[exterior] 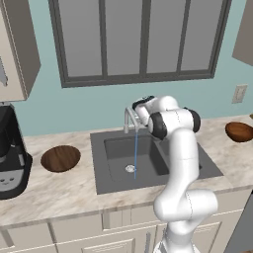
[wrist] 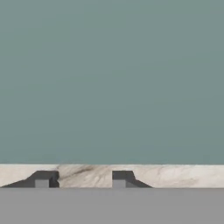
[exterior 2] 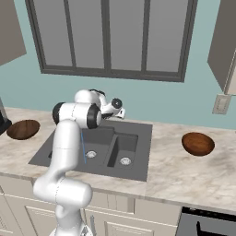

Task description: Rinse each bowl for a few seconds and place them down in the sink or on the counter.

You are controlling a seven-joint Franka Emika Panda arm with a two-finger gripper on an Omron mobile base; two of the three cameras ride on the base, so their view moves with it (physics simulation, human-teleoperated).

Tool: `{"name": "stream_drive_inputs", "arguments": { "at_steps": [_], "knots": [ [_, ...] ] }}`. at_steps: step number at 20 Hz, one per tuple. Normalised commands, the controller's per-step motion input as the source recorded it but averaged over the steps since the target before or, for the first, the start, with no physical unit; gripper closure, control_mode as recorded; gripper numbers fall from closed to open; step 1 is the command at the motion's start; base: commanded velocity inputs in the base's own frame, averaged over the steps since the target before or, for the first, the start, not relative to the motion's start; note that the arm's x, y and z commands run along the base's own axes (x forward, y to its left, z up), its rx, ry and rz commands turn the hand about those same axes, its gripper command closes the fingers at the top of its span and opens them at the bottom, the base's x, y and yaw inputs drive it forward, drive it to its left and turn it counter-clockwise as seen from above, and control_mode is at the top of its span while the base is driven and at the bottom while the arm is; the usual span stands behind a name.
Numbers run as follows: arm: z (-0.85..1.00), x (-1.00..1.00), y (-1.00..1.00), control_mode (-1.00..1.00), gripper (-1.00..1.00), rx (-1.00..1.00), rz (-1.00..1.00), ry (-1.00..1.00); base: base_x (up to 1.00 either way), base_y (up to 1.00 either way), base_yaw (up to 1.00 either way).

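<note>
Two dark-brown bowls sit on the counter [exterior: 59,190], one on each side of the sink [exterior: 111,183], and both are well apart from the gripper. The left bowl [exterior: 60,158] rests flat on the beige stone between the sink and the black coffee machine [exterior: 11,153]; in the right base view this same bowl [exterior 2: 23,129] shows at the left edge of the worktop. The right bowl [exterior: 239,132], more reddish, lies on the counter beyond the sink's right side, and in the right base view it [exterior 2: 198,144] sits alone on the stone below a wall outlet [exterior 2: 221,104].

The sink's two dark grey basins hold nothing but their round metal drains [exterior 2: 125,161]. A thin blue stream of water [exterior: 135,155] falls from the silver faucet [exterior: 129,118] into the left basin and lands by its drain.

The gripper [wrist: 84,179] is up at the back of the sink, close by the faucet, with the arm folded high over the basins. In the hand view its two dark fingertips [wrist: 43,178] stand apart with an open gap between them, partly spread rather than wide. Nothing lies between them and they touch nothing. Through the gap a strip of marbled counter shows, and above it the teal wall [wrist: 112,78]. Behind the sink a grey-framed window [exterior: 138,39] runs along that wall.
</note>
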Motion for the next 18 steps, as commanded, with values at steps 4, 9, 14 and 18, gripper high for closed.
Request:
{"name": "stream_drive_inputs", "arguments": {
  "at_steps": [4, 9, 14, 18],
  "knots": [
    [0.74, -0.13, -0.59, -1.00, 1.00, 0.10, 0.00, -0.10, 0.00, 0.00, 0.00],
    [0.83, -0.20, -0.56, -1.00, 1.00, 0.11, 0.00, -0.08, 0.00, 0.00, 0.00],
    [0.82, -0.28, -0.62, -1.00, 1.00, 0.09, 0.00, 0.00, 0.00, 0.00, 0.00],
    [0.65, -0.08, -0.70, -1.00, 1.00, 0.08, -0.01, -0.06, 0.00, 0.00, 0.00]
  ]
}}
